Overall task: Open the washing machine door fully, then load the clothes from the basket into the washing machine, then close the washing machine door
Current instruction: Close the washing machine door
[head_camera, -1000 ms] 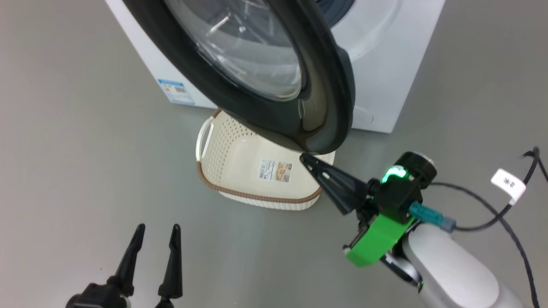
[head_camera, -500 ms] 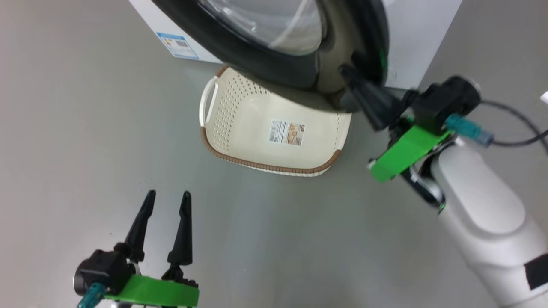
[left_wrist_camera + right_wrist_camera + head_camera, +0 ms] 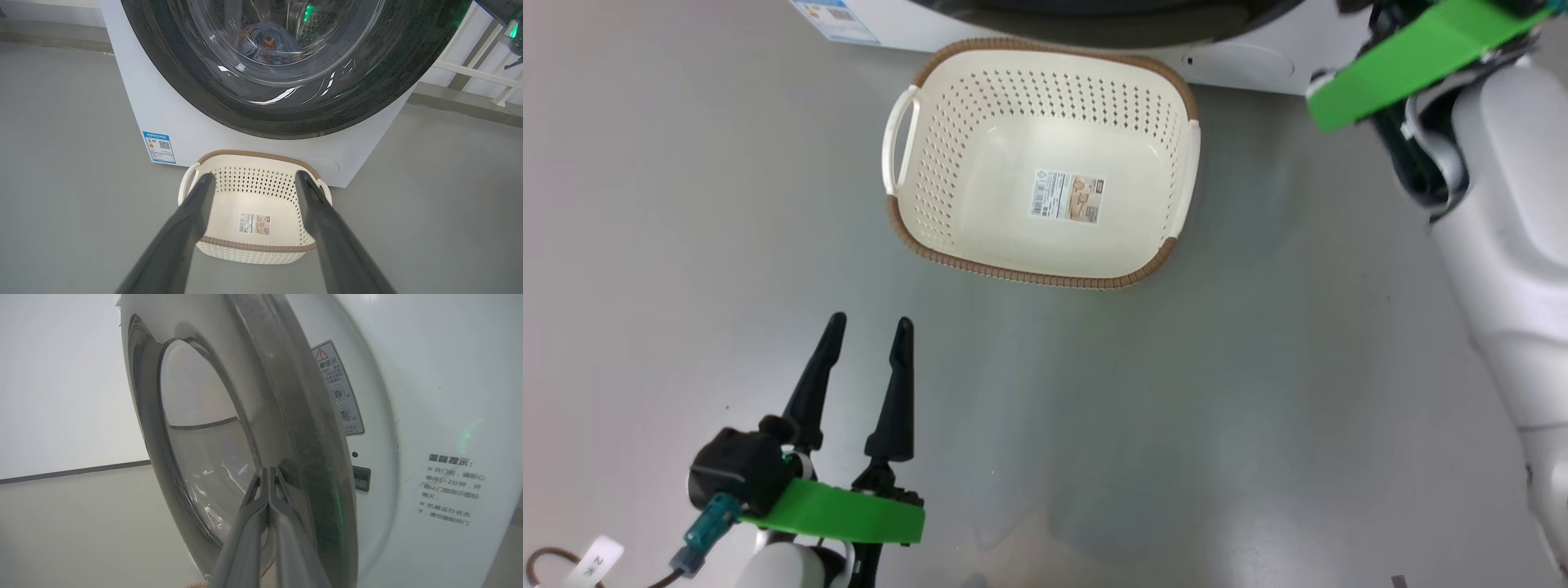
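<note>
- Right gripper [image 3: 267, 471]: the two long dark fingers are pressed together with no gap to speak of. Tips sit against the inner edge of the washing machine door [image 3: 286, 416], lower centre of the right wrist frame. Cannot tell if anything is pinched.
- Door is a glossy black ring around a clear bulging glass bowl. The right wrist frame shows it nearly edge-on, standing slightly off the white front of the washing machine [image 3: 429, 396].
- Left gripper [image 3: 867, 327]: fingers fully open and holding nothing, hovering over grey floor at lower left of the head frame. They point up-frame at the basket [image 3: 1013, 273], well apart from it.
- Basket is cream perforated plastic with a brown woven-look rim and white handles at its left and right ends. Long axis runs left-right in the head frame, opening up. A paper label [image 3: 1068, 196] lies on its bare bottom. It sits just in front of the machine's base.
- Clothes [image 3: 265, 41]: a light blue bundle with orange marks, seen through the door glass, top centre of the left wrist frame.
- Blue sticker [image 3: 159, 147] is at the machine's lower left, round cap [image 3: 325, 168] at lower right.
</note>
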Available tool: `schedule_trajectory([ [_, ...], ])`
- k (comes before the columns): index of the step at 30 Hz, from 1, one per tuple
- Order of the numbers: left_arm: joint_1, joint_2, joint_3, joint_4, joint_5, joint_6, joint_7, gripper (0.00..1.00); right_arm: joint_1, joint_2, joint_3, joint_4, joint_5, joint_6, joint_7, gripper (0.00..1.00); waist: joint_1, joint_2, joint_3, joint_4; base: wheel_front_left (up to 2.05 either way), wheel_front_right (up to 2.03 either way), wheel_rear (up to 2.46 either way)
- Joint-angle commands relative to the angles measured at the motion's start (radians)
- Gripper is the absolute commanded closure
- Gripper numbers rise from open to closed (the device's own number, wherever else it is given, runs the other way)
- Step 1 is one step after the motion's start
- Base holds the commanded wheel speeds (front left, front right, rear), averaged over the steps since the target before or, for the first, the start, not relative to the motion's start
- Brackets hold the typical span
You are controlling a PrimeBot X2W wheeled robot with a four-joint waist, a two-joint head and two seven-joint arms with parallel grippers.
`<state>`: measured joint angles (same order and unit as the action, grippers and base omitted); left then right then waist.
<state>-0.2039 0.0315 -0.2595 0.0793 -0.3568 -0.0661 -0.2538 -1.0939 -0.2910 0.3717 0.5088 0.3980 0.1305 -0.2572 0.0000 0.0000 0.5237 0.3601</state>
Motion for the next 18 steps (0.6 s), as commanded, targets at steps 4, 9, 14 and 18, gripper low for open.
schedule_trajectory([
  [4, -0.030, 0.019, 0.008, -0.006, -0.016, -0.006, -0.008, 0.00, -0.103, 0.004, 0.016, 0.030, 0.022, 0.000, -0.004, 1.00, 0.0000, 0.0000, 0.031, 0.013, 0.00, 0.00, 0.00],
  [9, -0.040, 0.019, -0.001, -0.005, -0.026, -0.004, -0.008, 0.00, -0.177, -0.001, 0.011, 0.074, 0.030, 0.000, -0.004, 1.00, 0.0000, 0.0000, 0.046, 0.019, 0.00, 0.00, 0.00],
  [14, -0.045, 0.019, -0.008, 0.000, -0.028, -0.005, -0.008, 0.00, -0.235, 0.005, -0.032, 0.119, 0.028, 0.000, -0.004, 1.00, 0.0000, 0.0000, 0.054, 0.023, 0.00, 0.00, 0.00],
  [18, -0.049, 0.019, -0.007, 0.001, -0.025, -0.004, -0.008, 0.00, -0.250, 0.026, -0.064, 0.131, 0.021, 0.000, -0.004, 1.00, 0.0000, 0.0000, 0.053, 0.015, 0.00, 0.00, 0.00],
])
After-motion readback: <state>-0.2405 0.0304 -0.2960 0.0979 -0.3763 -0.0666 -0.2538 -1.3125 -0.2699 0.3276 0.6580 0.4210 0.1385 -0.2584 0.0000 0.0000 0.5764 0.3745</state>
